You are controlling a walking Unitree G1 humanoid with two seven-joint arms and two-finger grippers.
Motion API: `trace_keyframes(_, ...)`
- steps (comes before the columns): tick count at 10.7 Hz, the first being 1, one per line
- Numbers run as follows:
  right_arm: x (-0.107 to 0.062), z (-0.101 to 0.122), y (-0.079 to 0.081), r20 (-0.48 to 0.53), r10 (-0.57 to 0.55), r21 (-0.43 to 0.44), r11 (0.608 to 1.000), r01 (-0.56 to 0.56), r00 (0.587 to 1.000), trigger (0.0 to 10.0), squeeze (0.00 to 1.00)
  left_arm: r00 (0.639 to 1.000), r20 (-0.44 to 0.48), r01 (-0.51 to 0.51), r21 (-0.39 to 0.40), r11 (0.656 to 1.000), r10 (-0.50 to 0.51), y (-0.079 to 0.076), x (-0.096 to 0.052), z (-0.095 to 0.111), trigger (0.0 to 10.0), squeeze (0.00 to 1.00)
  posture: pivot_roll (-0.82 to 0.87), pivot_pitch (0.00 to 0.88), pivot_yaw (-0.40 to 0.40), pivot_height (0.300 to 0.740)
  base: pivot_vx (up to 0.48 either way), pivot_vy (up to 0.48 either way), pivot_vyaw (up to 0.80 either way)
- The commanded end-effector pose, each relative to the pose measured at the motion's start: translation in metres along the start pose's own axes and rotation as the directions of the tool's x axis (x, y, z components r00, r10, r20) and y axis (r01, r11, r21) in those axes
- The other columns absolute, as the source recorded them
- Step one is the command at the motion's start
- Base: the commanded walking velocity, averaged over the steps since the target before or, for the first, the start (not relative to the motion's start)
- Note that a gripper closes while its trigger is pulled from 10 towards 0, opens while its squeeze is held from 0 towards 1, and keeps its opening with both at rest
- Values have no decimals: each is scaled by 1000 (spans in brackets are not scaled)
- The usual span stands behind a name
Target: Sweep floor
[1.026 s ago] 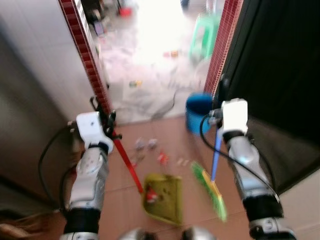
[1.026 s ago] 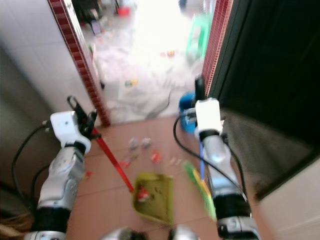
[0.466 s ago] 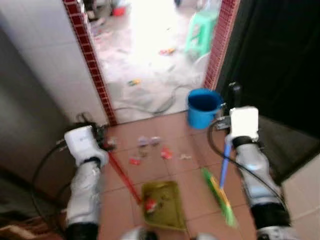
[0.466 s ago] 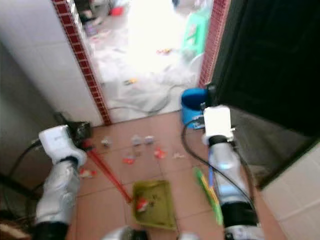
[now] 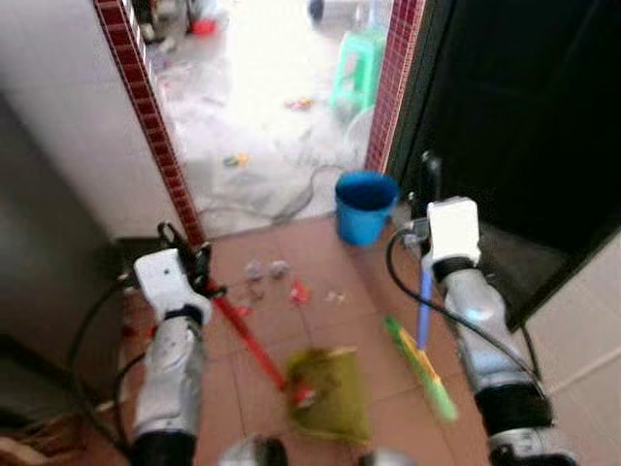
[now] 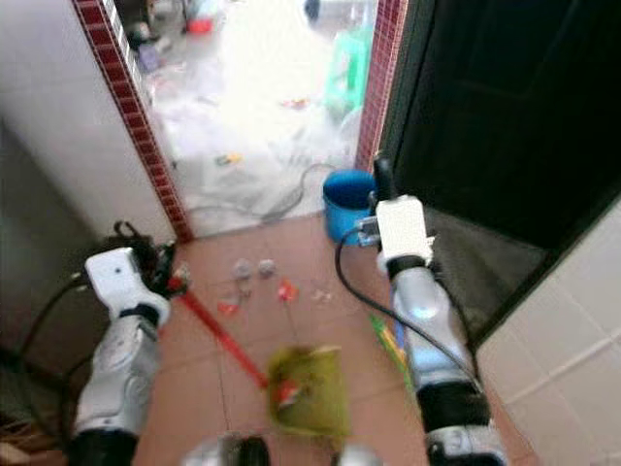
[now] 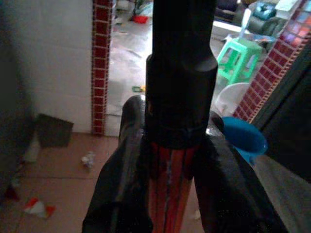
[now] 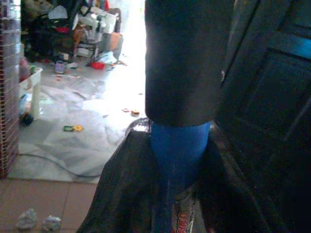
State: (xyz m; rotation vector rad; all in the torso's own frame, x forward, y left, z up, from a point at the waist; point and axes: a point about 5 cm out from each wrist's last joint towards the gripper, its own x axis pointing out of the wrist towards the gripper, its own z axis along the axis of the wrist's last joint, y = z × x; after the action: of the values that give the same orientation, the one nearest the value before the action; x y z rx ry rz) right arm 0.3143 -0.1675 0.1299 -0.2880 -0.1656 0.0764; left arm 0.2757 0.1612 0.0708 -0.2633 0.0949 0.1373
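though blurred, dustpan (image 5: 330, 396) seemingly holds red scrap (image 5: 305, 394).

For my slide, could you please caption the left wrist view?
Left gripper clamped on the red dustpan handle, facing a littered terracotta tile floor.

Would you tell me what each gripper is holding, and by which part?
The left gripper grips the dustpan's red handle near its top; the right gripper grips the broom's blue handle near its top.

I see daylight flooding through the doorway ahead, blowing the pale grey concrete floor (image 5: 262, 107) out to white glare. Both head views are motion-blurred; the wrist views are dim, their near handles out of focus.
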Motion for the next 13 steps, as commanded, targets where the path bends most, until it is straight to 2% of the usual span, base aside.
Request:
trace_keyframes(1, 6, 13, -3, 58, -14, -9, 1000, 14, 998, 10000, 0, 998, 59, 24, -21, 999, -23, -9, 3, 11, 10000, 0, -110, 0, 47, 740, 240, 0, 0)
trace_keyframes(2, 5, 15, -3, 67, -27, -10, 1000, 27, 997, 10000, 0, 995, 69, 67, -21, 998, -65, -17, 5, 15, 10000, 0, -122, 0, 72, 740, 289, 0, 0)
trace_keyframes(4, 1, 19, -8, 100, -39, -37, 998, 43, 994, 10000, 0, 991, 99, 95, -32, 995, -92, -24, 8, 24, 10000, 0, -132, 0, 90, 740, 326, 0, 0)
trace_keyframes(7, 7, 28, -10, 135, -25, -55, 998, 32, 991, 10000, 0, 988, 139, 77, -23, 997, -73, -23, 12, 37, 10000, 0, -109, 0, 94, 740, 342, 0, 0)
trace_keyframes(8, 8, 31, -7, 149, -6, -59, 998, 15, 989, 10000, 0, 987, 147, 65, -28, 997, -60, -21, 10, 39, 10000, 0, -107, 0, 90, 740, 315, 0, 625)
trace_keyframes(9, 8, 30, -6, 145, -1, -58, 998, 10, 989, 10000, 0, 989, 141, 58, -34, 998, -52, -21, 9, 36, 10000, 0, -110, 0, 85, 740, 0, 0, 625)
trace_keyframes(11, 4, 26, -2, 124, 11, -45, 999, -6, 992, 10000, 0, 993, 115, 32, -43, 999, -27, -23, 5, 27, 10000, 0, -107, 0, 73, 740, 0, 0, 0)
trace_keyframes(13, 2, 21, 8, 107, 50, -28, 998, -48, 993, 10000, 0, 994, 110, 8, -23, 1000, -5, -18, 1, 23, 10000, 0, -72, 0, 40, 740, 0, 0, 0)
